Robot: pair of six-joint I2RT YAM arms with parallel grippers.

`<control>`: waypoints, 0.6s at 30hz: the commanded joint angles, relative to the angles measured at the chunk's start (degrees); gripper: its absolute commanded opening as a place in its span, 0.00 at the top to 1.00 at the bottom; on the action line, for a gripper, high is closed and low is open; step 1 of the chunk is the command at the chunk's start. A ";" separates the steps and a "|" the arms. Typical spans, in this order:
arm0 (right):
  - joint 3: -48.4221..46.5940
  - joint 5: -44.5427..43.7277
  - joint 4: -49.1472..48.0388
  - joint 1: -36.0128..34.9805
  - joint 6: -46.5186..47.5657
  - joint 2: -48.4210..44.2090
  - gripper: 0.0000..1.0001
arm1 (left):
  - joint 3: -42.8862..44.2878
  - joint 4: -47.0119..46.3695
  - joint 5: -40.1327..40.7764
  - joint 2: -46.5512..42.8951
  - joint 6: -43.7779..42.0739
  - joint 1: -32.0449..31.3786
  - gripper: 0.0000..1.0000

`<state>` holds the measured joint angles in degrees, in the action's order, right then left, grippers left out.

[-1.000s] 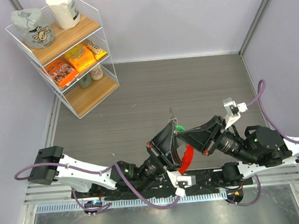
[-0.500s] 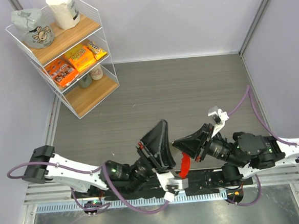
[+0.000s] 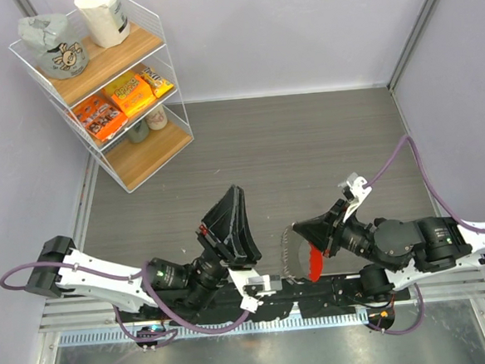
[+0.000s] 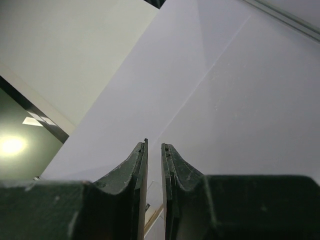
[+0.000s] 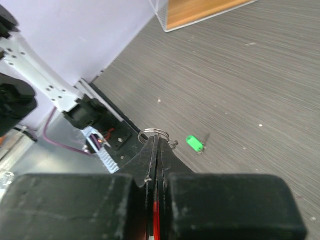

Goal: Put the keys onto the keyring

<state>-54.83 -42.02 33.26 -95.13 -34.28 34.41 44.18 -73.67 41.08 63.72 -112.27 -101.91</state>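
My right gripper (image 3: 297, 227) (image 5: 157, 137) is shut on the keyring (image 3: 315, 262), held above the near edge of the table. Its red arc hangs below the fingers and its silvery loop (image 5: 154, 133) sticks out past the fingertips. A green key (image 5: 195, 143) shows just right of that loop. It lies on the table. My left gripper (image 3: 234, 199) (image 4: 154, 145) stands apart to the left and points upward. Its jaws are open by a narrow gap with nothing between them. The black key is out of view.
A wire shelf (image 3: 111, 87) with snack packs and bags stands at the back left. Grey walls close in the wood-grain table (image 3: 306, 144). The arms' base rail (image 3: 333, 290) and purple cables (image 3: 407, 158) run along the near edge.
The left gripper opened a little and drew back left, away from the right gripper. The right gripper moved nearer and lower with the keyring. The green key no longer sits between the two grippers.
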 commanded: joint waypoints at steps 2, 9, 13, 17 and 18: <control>-2.39 -6.66 7.78 -0.14 -4.30 0.39 0.95 | -2.08 -11.67 6.37 -2.37 4.33 -0.31 0.78; -1.25 -8.35 8.76 2.31 -4.30 3.99 0.95 | -5.42 -9.84 18.67 -8.08 17.67 -0.31 0.73; 0.24 -0.81 5.69 10.29 -0.45 5.57 0.95 | -8.32 16.61 22.82 -18.34 41.44 -0.22 0.75; 1.74 6.40 2.35 17.41 2.72 7.16 0.95 | -6.48 54.30 16.06 -30.74 73.91 0.48 0.76; 2.26 7.38 1.47 18.39 3.43 7.25 0.94 | -7.00 56.07 15.44 -33.38 75.95 0.48 0.76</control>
<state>-53.69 -41.32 40.80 -81.25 -34.44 40.73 36.27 -45.28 59.46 39.24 -67.11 -101.86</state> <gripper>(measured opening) 0.058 0.240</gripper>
